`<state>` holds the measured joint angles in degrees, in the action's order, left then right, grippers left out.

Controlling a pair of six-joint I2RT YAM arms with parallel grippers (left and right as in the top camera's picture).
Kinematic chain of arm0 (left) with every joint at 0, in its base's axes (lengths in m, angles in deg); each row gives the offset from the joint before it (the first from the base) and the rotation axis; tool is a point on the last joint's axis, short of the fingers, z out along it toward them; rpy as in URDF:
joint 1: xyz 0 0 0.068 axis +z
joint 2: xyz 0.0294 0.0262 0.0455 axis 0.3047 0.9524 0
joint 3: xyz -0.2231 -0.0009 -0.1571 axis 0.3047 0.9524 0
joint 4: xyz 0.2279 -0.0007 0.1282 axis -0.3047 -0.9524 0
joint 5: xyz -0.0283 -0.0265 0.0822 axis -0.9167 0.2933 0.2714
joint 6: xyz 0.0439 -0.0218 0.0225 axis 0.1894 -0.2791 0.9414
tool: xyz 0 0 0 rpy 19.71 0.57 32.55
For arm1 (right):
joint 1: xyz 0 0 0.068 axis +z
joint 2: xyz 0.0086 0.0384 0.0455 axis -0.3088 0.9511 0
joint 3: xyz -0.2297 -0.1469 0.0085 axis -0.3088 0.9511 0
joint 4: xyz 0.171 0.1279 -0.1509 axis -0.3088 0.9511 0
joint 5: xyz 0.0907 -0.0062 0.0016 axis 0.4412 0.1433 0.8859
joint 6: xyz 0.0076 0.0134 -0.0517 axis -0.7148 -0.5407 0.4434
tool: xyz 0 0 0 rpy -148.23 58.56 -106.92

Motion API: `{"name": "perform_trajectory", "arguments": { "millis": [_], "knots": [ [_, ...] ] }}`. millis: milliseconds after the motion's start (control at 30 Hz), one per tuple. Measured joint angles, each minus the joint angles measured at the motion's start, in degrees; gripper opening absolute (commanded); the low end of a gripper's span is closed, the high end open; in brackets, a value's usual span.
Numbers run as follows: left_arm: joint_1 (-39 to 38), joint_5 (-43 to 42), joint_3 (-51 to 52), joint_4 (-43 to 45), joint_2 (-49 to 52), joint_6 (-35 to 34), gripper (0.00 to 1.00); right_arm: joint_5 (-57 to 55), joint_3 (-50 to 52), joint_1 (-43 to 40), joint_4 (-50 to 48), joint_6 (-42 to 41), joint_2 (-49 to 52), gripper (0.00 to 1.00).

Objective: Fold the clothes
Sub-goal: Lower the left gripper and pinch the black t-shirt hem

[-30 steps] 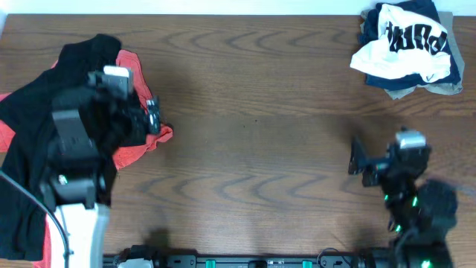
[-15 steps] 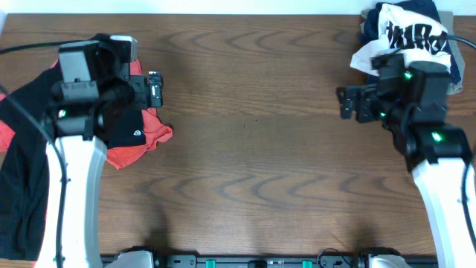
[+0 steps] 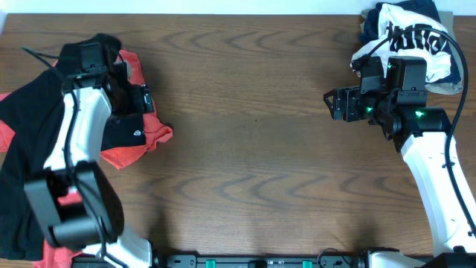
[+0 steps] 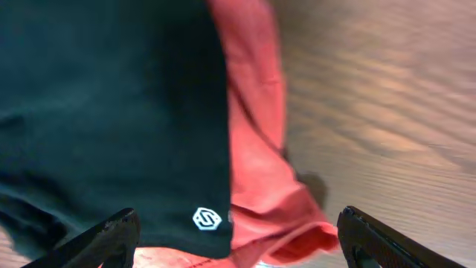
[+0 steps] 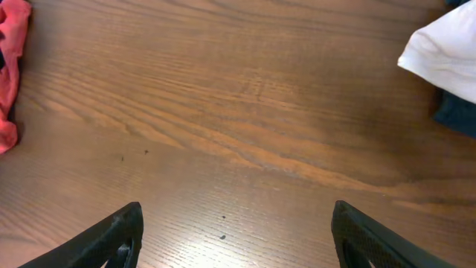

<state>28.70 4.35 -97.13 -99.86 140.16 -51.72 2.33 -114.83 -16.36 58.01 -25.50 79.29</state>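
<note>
A black T-shirt (image 3: pixel 30 141) with a small white logo (image 3: pixel 136 133) lies crumpled at the table's left edge, on top of a coral-red T-shirt (image 3: pixel 137 145). In the left wrist view the black shirt (image 4: pixel 111 112), its logo (image 4: pixel 206 219) and the red shirt (image 4: pixel 256 171) fill the left side. My left gripper (image 3: pixel 145 99) is open just above the black shirt's hem; its fingertips (image 4: pixel 238 242) straddle the logo and the red fabric, holding nothing. My right gripper (image 3: pixel 332 104) is open and empty over bare wood at the right (image 5: pixel 234 238).
A pile of white and navy printed clothes (image 3: pixel 405 45) lies at the back right corner, just behind my right arm; its white edge shows in the right wrist view (image 5: pixel 446 52). The brown wooden table (image 3: pixel 253 164) spans between the two piles.
Both arms were already out over the table. The left gripper now hovers over the black shirt's hem; the right gripper has moved toward the back right, pointing left.
</note>
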Motion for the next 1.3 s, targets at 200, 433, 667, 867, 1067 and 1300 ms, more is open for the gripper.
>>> {"name": "perform_trajectory", "arguments": {
  "millis": [200, 433, 667, 867, 1067, 1300],
  "knots": [
    [0.2, 1.2, 0.0, -0.4, 5.8, -1.8, 0.72, -1.0, 0.0, 0.0, -0.6, 0.0, 0.0, 0.77],
    [0.2, 6.0, 0.0, -3.9, 7.7, -3.7, 0.61, -1.2, 0.0, 0.0, -1.4, 0.0, 0.0, 0.77],
    [0.2, 7.3, 0.2, -6.6, 7.7, -6.8, 0.52, -1.2, 0.0, 0.0, -1.5, 0.0, 0.0, 0.77],
    [0.2, 7.7, 2.2, -5.4, 7.7, -7.7, 0.51, -1.4, 0.0, 0.0, -1.5, 0.0, 0.0, 0.78],
    [0.2, 7.4, 3.1, -3.0, 7.7, -7.7, 0.5, -1.4, 0.0, 0.0, -1.5, 0.0, 0.0, 0.78],
    [0.2, 6.7, 3.9, -5.2, 7.7, -7.7, 0.47, -1.4, 0.0, 0.0, -1.5, 0.0, 0.0, 0.78]
  ]
}}
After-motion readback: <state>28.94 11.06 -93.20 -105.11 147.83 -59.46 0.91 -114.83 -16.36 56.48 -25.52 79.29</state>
